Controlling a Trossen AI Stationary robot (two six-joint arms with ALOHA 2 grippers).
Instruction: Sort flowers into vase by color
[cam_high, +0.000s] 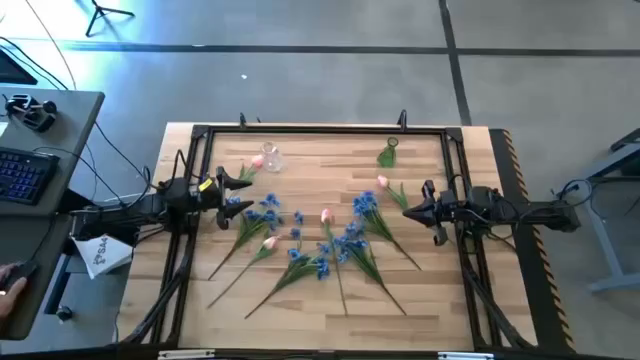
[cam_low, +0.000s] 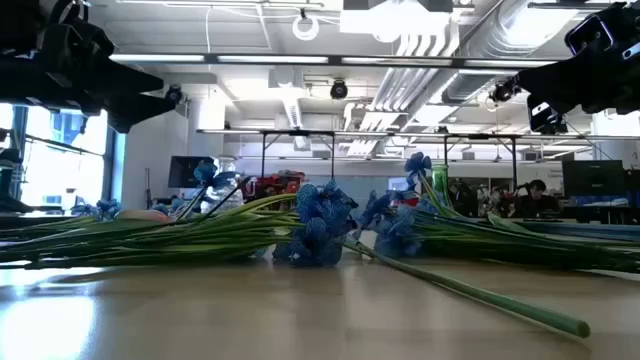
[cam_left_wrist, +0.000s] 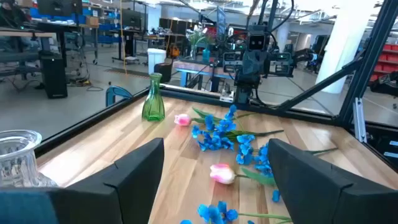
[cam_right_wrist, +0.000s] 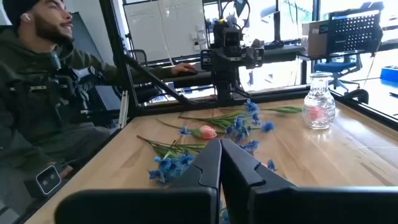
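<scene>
- Flowers (cam_high: 300, 245): bright blue blossom clusters, pink tulip buds, green stems.
- Green vase (cam_left_wrist: 153, 99).
- Clear glass vase (cam_right_wrist: 319, 102), empty.
- Table (cam_high: 440, 300): pale striped wood.
- Grippers: black.

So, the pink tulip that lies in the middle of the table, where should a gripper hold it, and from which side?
Grip the pink tulip on its thin green stem just behind the bud, coming straight down from above. It lies flat on the table, and its lower stem runs among the blue flowers.
</scene>
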